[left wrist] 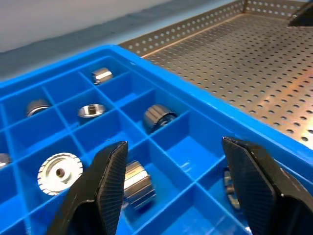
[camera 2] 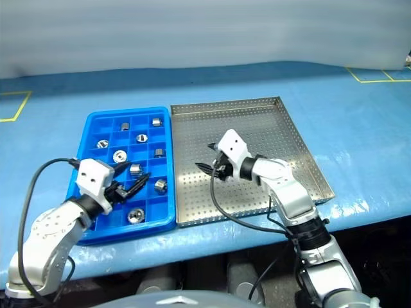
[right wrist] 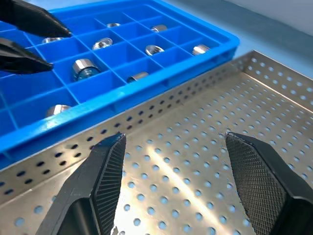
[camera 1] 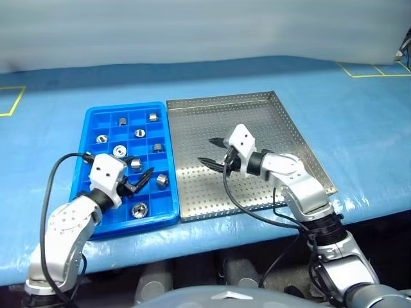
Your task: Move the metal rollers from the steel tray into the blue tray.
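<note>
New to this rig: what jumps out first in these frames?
The bright blue plastic grid tray on the robot's left, with small shiny metal rollers scattered one per compartment. Beside it and touching, the large perforated steel tray looks bare of rollers. The left gripper hovers open over the blue tray's near cells, and the right gripper hangs open over the steel tray, holding nothing.

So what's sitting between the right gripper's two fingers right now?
Nothing: the right gripper is open over the bare perforated floor of the steel tray, seen in the right wrist view.
</note>
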